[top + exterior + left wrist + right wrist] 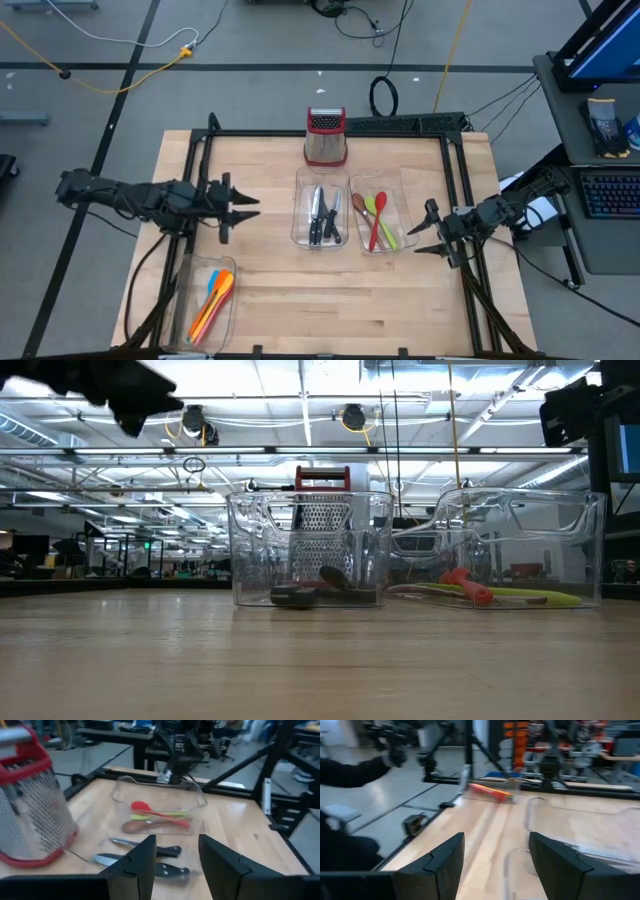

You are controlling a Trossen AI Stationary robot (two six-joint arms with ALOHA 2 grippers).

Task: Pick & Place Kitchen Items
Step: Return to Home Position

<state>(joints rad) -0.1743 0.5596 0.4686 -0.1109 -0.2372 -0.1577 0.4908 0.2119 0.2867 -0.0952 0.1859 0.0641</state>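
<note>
Black-handled steel knives (322, 215) lie in the middle clear tray (320, 182). Next to it on the right, a second tray (398, 205) holds red, green and brown spoons (377, 218). A third tray (190, 290) at the near left holds orange, yellow and blue utensils (213, 300). My left gripper (250, 207) hovers open to the left of the knife tray, pointing at it, with nothing between its fingers (142, 862). My right gripper (415, 240) stands open just right of the spoon tray, also with nothing in it.
A metal grater with a red top (325, 137) stands behind the knife tray at the table's far edge. A black frame (330, 130) runs round the table. Bare wood (330, 290) lies in front of the two middle trays.
</note>
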